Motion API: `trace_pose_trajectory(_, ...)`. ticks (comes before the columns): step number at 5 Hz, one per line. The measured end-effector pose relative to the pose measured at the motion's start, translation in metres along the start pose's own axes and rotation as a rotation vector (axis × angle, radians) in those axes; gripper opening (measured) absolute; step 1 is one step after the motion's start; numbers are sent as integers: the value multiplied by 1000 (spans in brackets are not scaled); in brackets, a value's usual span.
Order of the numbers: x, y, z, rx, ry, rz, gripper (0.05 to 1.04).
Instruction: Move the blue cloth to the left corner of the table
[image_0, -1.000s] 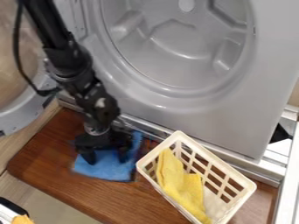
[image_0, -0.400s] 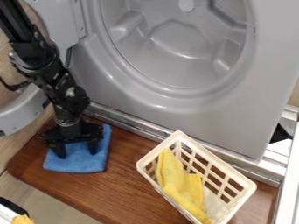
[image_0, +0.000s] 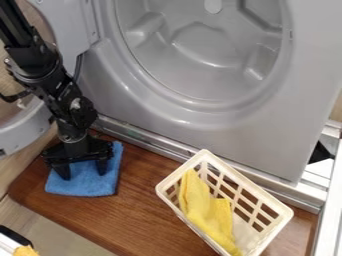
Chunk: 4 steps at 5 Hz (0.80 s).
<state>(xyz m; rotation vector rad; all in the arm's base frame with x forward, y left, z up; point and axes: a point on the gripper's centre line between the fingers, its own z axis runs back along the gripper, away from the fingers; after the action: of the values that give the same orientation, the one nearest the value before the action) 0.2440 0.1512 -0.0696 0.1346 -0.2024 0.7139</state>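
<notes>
The black two-finger gripper (image_0: 83, 175) pointed down onto the soft, roughly square blue cloth (image_0: 83, 187), at the end of the black jointed robot arm (image_0: 47, 65). Its fingers (image_0: 63, 173) stood spread well apart, tips against the fabric, with nothing visibly pinched between them. The cloth lay fairly flat under and around the tips, its near edge reaching out in front of them and its far corner showing behind. That pose probably served to press the cloth down and slide it by friction, which would spare it a pinch and keep it from bunching.

Below the fingers was the reddish-brown wooden table top (image_0: 147, 215). Its rounded left corner (image_0: 23, 192) lay just beyond the cloth, to the left of the fingers. The task seemed nearly finished: the cloth was close to that corner, and at most a small leftward nudge was called for before lifting straight up. Too far a push might have sent the edge over the side.

Well to the right of the fingers stood the cream plastic lattice basket (image_0: 180, 170), holding the crumpled yellow cloth (image_0: 196, 200), likely placed there to keep it apart from the blue one. Behind the fingers, the silvery metal rail (image_0: 150, 142) ran along the table's back edge, below the large grey moulded panel (image_0: 220, 130).
</notes>
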Motion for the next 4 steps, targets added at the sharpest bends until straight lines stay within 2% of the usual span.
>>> trace_pose_trajectory(1,-3,-6,0,-10,14,-9,999)
trace_pose_trajectory(2,0,-13,8,-51,39,-40,999)
trace_pose_trajectory(3,9,-17,37,-92,-13,-22,999)
trace_pose_trajectory(4,6,-15,57,-109,-49,-2,999)
